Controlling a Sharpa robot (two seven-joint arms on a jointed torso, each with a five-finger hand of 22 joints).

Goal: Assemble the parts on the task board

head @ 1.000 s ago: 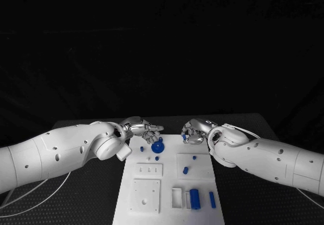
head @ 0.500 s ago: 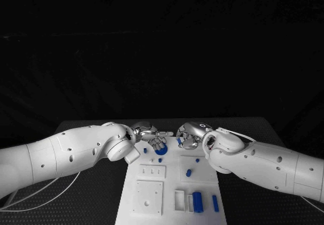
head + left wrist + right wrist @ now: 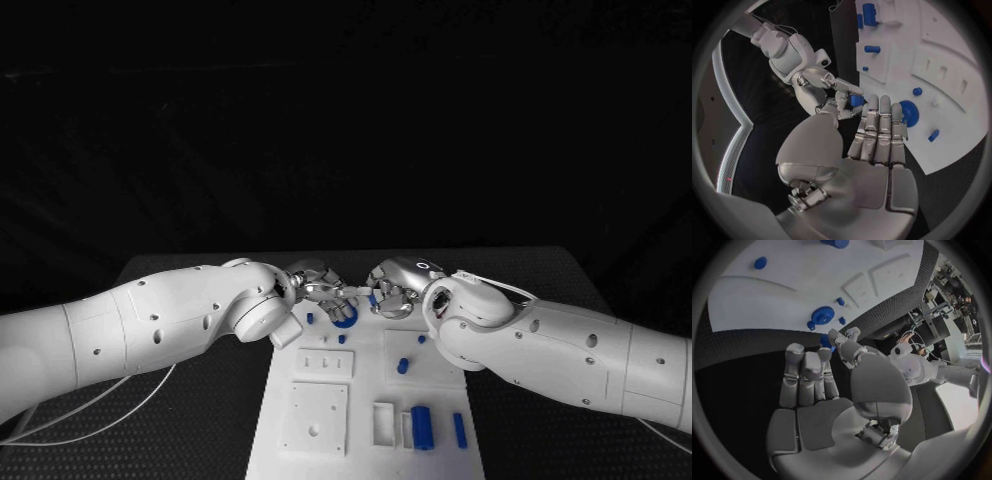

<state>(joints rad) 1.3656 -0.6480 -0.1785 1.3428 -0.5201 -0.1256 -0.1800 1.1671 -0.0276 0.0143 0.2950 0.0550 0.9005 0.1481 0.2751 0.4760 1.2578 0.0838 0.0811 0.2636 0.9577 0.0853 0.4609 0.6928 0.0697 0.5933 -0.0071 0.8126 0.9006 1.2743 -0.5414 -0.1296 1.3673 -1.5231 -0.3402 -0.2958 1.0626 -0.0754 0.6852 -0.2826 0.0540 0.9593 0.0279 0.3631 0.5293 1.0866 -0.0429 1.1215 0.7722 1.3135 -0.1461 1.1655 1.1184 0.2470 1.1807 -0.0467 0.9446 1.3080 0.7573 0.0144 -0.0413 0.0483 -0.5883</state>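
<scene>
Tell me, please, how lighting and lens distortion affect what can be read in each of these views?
Head view: dark surround, only the task board and arms are lit; the hands meet in a dim, hard-to-read cluster. Left wrist view: fisheye bends the board's edges; the left hand is evenly lit, with a small blue part legible at the right hand. Right wrist view: same bending, soft highlights on its palm.

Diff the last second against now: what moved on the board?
The left hand and right hand closed in on each other over the board's far end; the right now holds a small blue part at the left's fingertips. The blue gear and other parts stayed put.
</scene>
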